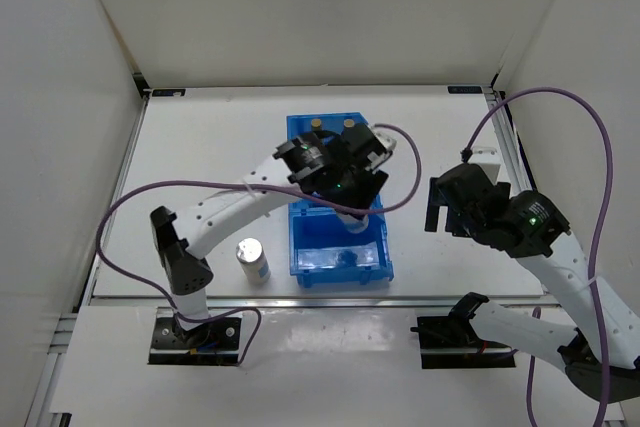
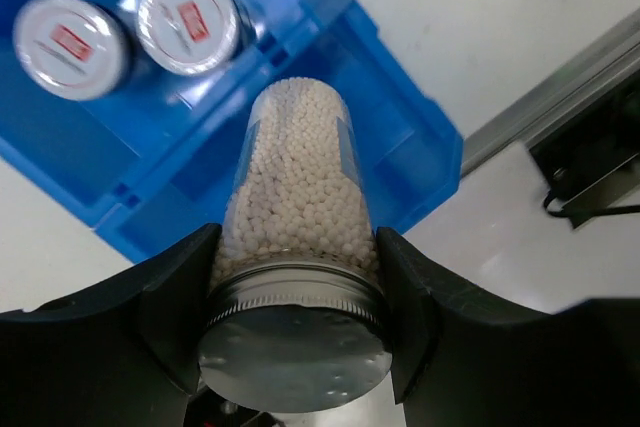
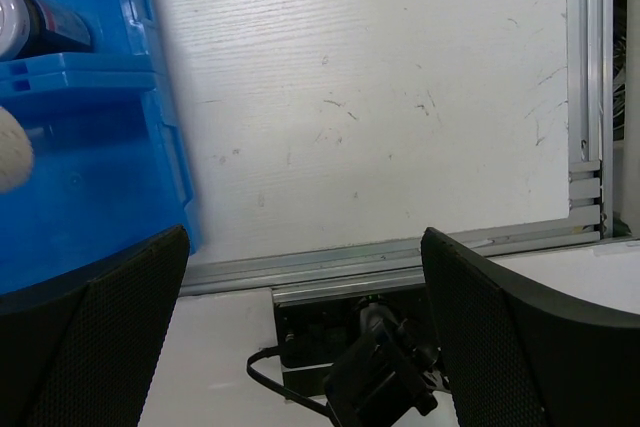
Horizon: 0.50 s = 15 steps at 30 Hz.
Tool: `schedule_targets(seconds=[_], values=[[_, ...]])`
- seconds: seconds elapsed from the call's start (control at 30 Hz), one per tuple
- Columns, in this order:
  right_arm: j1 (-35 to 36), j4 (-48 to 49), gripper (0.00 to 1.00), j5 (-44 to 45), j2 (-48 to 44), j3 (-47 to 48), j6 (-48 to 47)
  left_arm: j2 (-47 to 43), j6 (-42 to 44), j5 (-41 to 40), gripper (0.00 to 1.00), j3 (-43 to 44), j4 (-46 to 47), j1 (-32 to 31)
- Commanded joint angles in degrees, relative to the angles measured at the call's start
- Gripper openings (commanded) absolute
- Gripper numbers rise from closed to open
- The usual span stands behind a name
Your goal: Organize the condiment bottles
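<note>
Shaker in hand: the left gripper (image 2: 296, 247) is holding a tall glass shaker with a silver lid, full of tiny white balls (image 2: 297, 162). Its jaws are squeezing both sides just under the lid. The shaker's long side is pointing straight away from the jaws, down at the blue plastic bin with three boxes (image 2: 425, 142). It is hanging over the near box, where I am seeing no bottle. Two short white-capped bottles with red marks (image 2: 70, 45) are sitting in the far box. A second shaker (image 1: 252, 259) is standing on the bench (image 1: 200, 147), nearer the left arm. The right gripper (image 3: 300, 247) is hovering beside the bin, jaws wide apart, holding nothing.
</note>
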Motion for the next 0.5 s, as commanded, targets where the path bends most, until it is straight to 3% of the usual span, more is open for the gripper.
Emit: schedule_targets(seconds=[0.0,0.1,0.33,0.47], values=[[0.0,-4.6,1.00,2.0,0.2,-0.2,1.6,-1.3,1.1,-0.2,0.11,-4.5,2.0,-1.7],[0.0,-4.1,1.00,2.0,0.2,-0.7,1.6,0.0,1.1,0.5,0.11,-7.9,6.2,-1.7],[0.0,-4.1,1.00,2.0,0.2,-0.7,1.6,9.2,-1.5,5.1,0.11,-5.7,8.8,-1.7],[0.0,-4.1,1.00,2.0,0.2,-0.7,1.6,13.0,-2.0,5.1,0.18,-4.6,8.8,-2.2]])
